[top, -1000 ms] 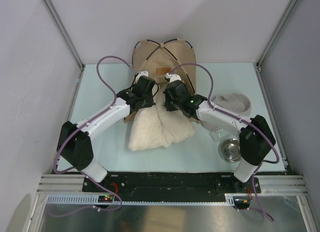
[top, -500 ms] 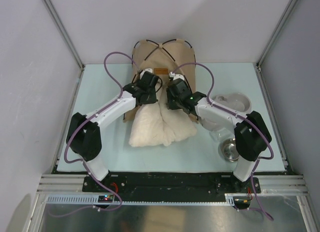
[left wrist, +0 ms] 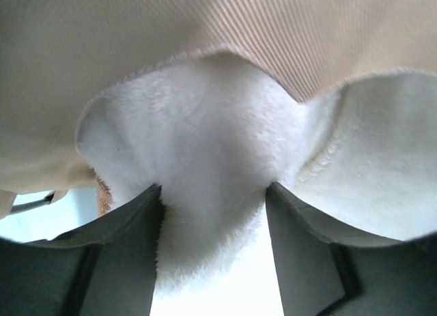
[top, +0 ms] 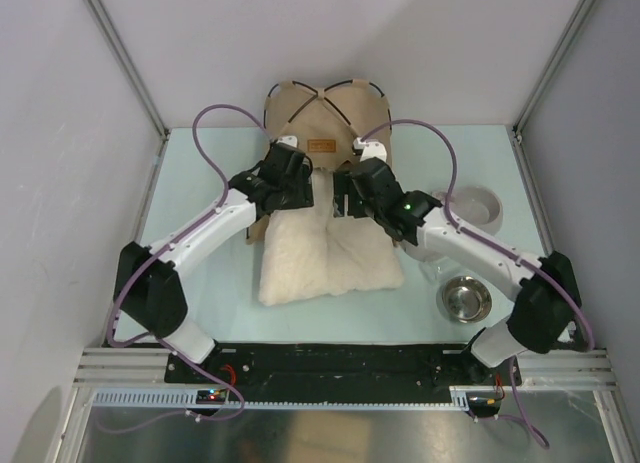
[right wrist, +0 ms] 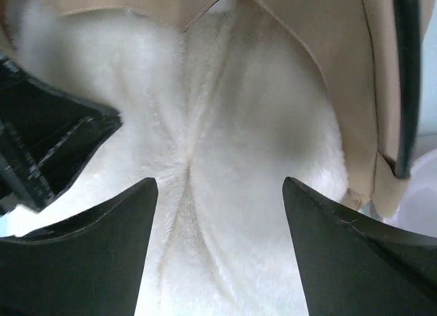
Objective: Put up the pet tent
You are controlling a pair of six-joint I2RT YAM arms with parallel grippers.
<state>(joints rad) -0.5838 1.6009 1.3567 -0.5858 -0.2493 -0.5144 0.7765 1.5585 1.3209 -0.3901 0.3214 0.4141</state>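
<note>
The pet tent (top: 325, 113) stands at the far edge of the counter (top: 200, 183). Its tan fabric arches under thin dark crossing poles (top: 322, 95), and its brown label (top: 322, 143) faces forward. A fluffy white cushion (top: 325, 258) lies just in front of the tent, its far edge at the tent's mouth. There the left claw (left wrist: 213, 188) is spread apart, a plush fold lying between its fingers. The right claw (right wrist: 220, 181), beside it, gapes wide over the cushion, gripping nothing. Nearer than the tent, off to its right, sit a pale dish (top: 470, 205) and a steel bowl (top: 465, 299).
</note>
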